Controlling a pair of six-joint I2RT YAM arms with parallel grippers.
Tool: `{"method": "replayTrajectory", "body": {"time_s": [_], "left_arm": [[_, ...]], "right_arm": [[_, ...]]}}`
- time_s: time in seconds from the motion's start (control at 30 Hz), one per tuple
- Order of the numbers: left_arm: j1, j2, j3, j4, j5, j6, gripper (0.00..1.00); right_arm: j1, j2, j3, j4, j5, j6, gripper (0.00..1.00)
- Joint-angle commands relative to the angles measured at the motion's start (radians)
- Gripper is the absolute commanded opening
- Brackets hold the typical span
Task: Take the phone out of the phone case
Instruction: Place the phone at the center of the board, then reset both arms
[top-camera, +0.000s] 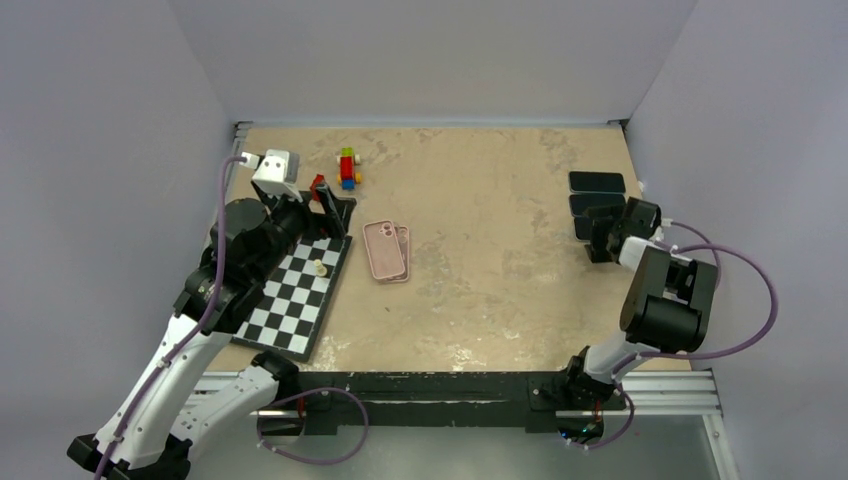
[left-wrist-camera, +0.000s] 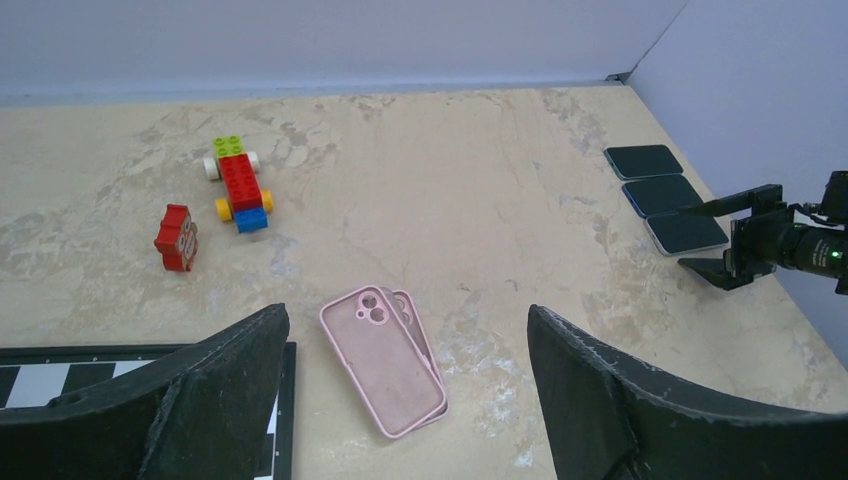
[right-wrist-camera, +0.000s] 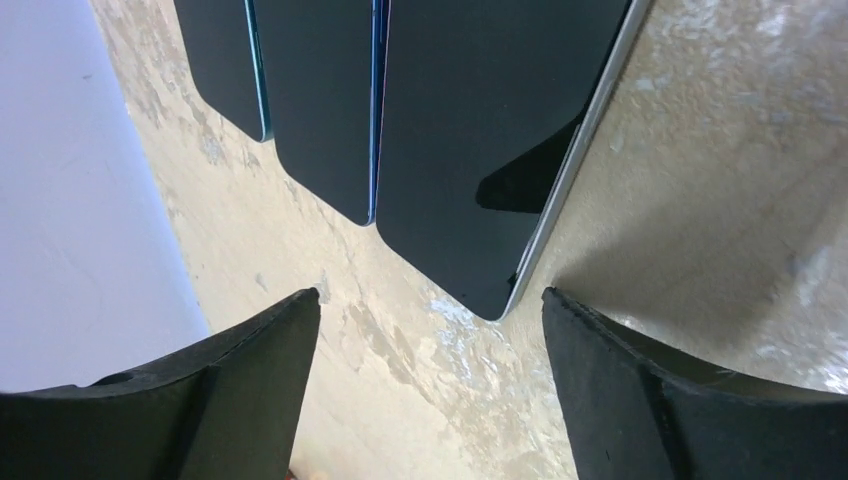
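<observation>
Right gripper (right-wrist-camera: 430, 300) gapes empty over phones (right-wrist-camera: 460, 130) at 3 o'clock, placing apparently done; left gripper (left-wrist-camera: 408, 315), equally open and empty, should next check the cases (left-wrist-camera: 385, 375).

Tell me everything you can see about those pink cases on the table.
Two pink cases lie flat on the table, one on the other, the top one shifted so the lower one's edge peeks out. They look matte and soft, like silicone. The top one is open side up, with a camera cut-out of two round holes and a small one at its far end. They sit beside the chessboard, apart from it; nothing else touches them.
</observation>
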Motion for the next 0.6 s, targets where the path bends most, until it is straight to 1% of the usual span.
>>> {"method": "replayTrajectory", "body": {"time_s": [0.0, 0.1, 0.2, 0.27, 0.37, 0.43, 0.5, 0.57], "left_arm": [[-0.003, 0.000, -0.006, 0.038, 0.012, 0.003, 0.92], [-0.003, -0.002, -0.006, 0.039, 0.014, 0.002, 0.92], [-0.003, -0.003, -0.006, 0.039, 0.015, 0.003, 0.92], [-0.003, -0.004, -0.005, 0.039, 0.015, 0.003, 0.92], [-0.003, -0.003, -0.004, 0.038, 0.016, 0.002, 0.92], [-0.003, -0.002, -0.005, 0.037, 0.016, 0.002, 0.92], [-0.003, -0.003, -0.004, 0.036, 0.014, 0.003, 0.92], [-0.003, -0.005, -0.005, 0.036, 0.012, 0.003, 0.92]], "right_arm": [[0.000, -0.075, 0.001, -0.088, 0.068, -0.065, 0.88], [0.000, -0.132, 0.007, -0.178, 0.105, -0.106, 0.89], [0.012, -0.215, 0.013, -0.242, 0.193, -0.181, 0.90], [0.050, -0.275, 0.031, -0.276, 0.245, -0.262, 0.91], [0.153, -0.339, 0.079, -0.314, 0.298, -0.416, 0.92], [0.230, -0.404, 0.083, -0.290, 0.269, -0.524, 0.92], [0.305, -0.487, 0.064, -0.232, 0.207, -0.621, 0.92], [0.369, -0.588, 0.016, -0.141, 0.132, -0.699, 0.93]]}}
